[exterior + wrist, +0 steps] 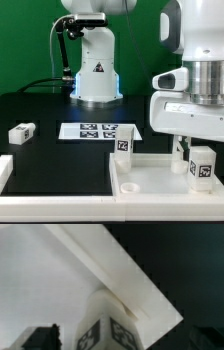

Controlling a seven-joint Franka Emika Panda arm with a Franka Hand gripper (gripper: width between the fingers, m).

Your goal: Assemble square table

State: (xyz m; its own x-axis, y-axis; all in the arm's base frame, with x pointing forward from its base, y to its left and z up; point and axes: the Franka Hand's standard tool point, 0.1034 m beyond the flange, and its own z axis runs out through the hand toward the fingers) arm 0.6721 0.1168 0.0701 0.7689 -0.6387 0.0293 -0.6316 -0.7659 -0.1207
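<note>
The fingers (pixel 45 338) are seen spread wide, with nothing grasped. In the wrist view one dark finger is set clear of the tagged leg (pixel 105 333), with a strip of white visible between them. The other finger shows dark at the lower right edge.

The tagged leg (pixel 203 165) is stood upright directly beneath the fingers, in the gap between them. It is seated on the recessed underside of the square slab (pixel 150 183), near one corner. The slab is laid underside up on the table (pixel 40 105), below the fingers, presumably so that the legs can be fitted from above. That is also judged to be why the leg is stood on end.

The open stance over the leg is judged to serve either a letting-go or a fresh hold for another turn; which of these cannot be told. Nor can it be told whether the leg is fully tightened.

A second leg (pixel 123 146) is stood upright at another corner of the slab, to the exterior view's left of the fingers. A loose leg (pixel 22 131) is seen lying on the table, well apart from the fingers and past the marker board (pixel 97 130). It is judged not yet fitted.
</note>
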